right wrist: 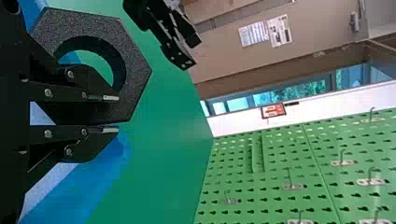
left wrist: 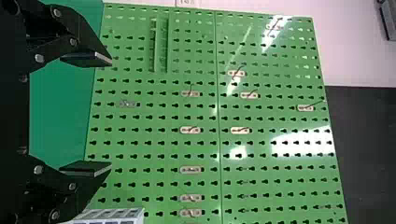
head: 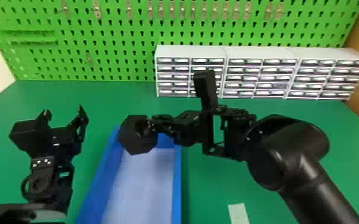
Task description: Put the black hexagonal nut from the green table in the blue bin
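My right gripper (head: 152, 124) is shut on one side of the black hexagonal nut (head: 134, 143), holding it above the far end of the blue bin (head: 177, 178). In the right wrist view the nut (right wrist: 135, 70) has its rim between the fingers of the right gripper (right wrist: 111, 114), its round hole facing the camera. The left gripper (head: 64, 114) stands open and empty over the table left of the bin; in the left wrist view its fingertips are wide apart around the left gripper's gap (left wrist: 100, 114).
Grey drawer cabinets (head: 262, 53) stand at the back right of the green table (head: 299, 116), before a green pegboard (head: 113, 38) with metal hooks. A pale strip (head: 238, 213) lies on the table right of the bin.
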